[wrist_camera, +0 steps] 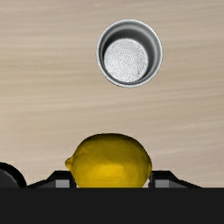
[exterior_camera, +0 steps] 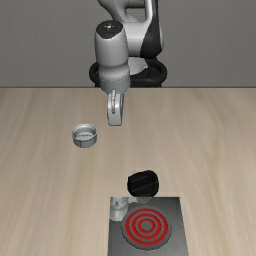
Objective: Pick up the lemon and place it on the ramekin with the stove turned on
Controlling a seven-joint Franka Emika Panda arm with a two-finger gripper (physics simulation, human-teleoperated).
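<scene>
We hold the lemon (wrist_camera: 109, 162) clamped between our gripper's (wrist_camera: 111, 181) 2 fingers (wrist_camera: 164, 180) above the table (exterior_camera: 40, 180), the ramekin (wrist_camera: 129, 54) standing near, toward the exterior view's left, the stove (exterior_camera: 147, 226) glowing at the front edge.

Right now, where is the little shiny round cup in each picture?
Exterior view: the small round silver metal ramekin stands on the pale wooden table, to the exterior view's left of the pincer and slightly lower.
Wrist view: the ramekin stands on the table beyond the yellow lemon, which the pincer grips.
Shared landmark: the pincer, near the ramekin in both views.
</scene>
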